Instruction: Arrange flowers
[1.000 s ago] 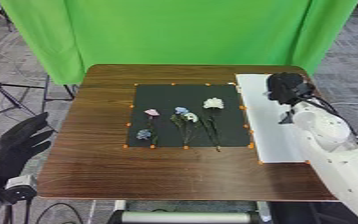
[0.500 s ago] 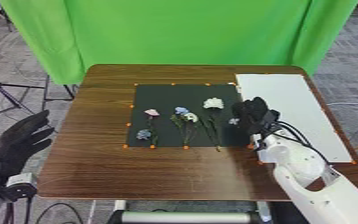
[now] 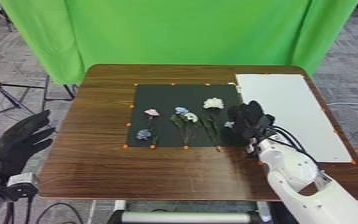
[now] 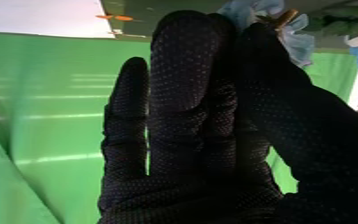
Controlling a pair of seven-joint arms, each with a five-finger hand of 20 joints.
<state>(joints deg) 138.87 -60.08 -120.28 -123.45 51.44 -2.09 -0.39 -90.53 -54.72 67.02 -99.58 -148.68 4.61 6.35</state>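
At the right edge of the black mat (image 3: 167, 137) is my right hand (image 3: 251, 120), a small blue flower (image 3: 229, 124) at its left side. In the right wrist view, the thumb and a finger of my right hand (image 4: 211, 130) pinch the blue flower (image 4: 295, 37) by its short stem. On the mat lie a pink flower (image 3: 152, 112), a blue one (image 3: 143, 134) low at the left, blue and white blooms (image 3: 190, 117) in the middle and a large white flower (image 3: 214, 103). My left hand (image 3: 15, 142) is off the table's left side, fingers straight.
A white board (image 3: 286, 100) lies right of the mat on the brown table (image 3: 140, 172). Orange markers line the edges of mat and board. A green curtain (image 3: 175, 35) hangs behind the table.
My right hand has come from over the white board leftward to the mat's right edge, carrying the small blue flower, and lately shifted slightly further left. The left hand has stayed still.
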